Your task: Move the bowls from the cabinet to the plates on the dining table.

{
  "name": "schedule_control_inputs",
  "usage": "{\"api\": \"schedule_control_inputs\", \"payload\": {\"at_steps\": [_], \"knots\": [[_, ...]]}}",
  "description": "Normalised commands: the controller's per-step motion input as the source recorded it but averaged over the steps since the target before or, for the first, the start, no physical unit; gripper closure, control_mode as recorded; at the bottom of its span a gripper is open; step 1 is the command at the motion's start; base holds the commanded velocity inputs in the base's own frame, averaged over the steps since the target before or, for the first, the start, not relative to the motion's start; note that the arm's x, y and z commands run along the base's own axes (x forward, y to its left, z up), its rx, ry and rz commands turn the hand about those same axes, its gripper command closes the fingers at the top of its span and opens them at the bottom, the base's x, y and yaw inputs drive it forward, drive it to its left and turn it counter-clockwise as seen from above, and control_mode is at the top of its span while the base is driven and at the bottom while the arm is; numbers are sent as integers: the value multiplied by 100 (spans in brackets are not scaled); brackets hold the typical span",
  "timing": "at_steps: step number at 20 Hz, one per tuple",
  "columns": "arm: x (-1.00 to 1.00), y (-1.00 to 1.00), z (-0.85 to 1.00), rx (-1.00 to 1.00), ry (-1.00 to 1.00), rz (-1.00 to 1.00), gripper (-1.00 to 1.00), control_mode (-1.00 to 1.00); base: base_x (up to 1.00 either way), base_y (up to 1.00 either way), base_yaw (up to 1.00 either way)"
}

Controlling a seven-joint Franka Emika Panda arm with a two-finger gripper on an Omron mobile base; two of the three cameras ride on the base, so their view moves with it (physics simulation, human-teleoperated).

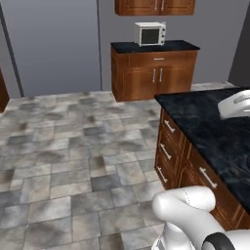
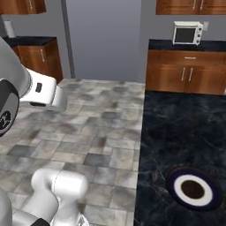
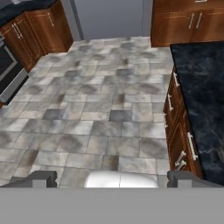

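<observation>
The dining table [image 1: 210, 127] is a black marbled slab over brown wooden drawers, at the right in the left base view. In the right base view a dark navy plate [image 2: 194, 189] lies near the front of the dining table [image 2: 176, 128]; it has a white ring and a dark brown centre. The hand view looks down on the tiled floor beside the table [image 3: 201, 87]. My gripper [image 3: 113, 178] is open, its fingertips [image 3: 43, 177] far apart with nothing between them. A brown wall cabinet [image 1: 155, 7] hangs at the back, doors shut. The bowls are out of view.
A low wooden cupboard [image 1: 154, 73] with a white microwave [image 1: 150, 33] stands at the back wall. Another counter with cupboards [image 2: 31, 53] lies at the far left, and a dark oven front [image 3: 8, 70] shows at the left of the hand view. Grey tiled floor [image 1: 73, 146] spreads between them.
</observation>
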Motion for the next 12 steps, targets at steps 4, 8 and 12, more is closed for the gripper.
{"api": "schedule_control_inputs", "payload": {"at_steps": [4,8,12], "knots": [[0,0,0,0,0,0,-100,100,0,0,25],[0,0,0,0,0,0,-100,100,0,0,25],[0,0,0,0,0,0,-100,100,0,0,25]]}}
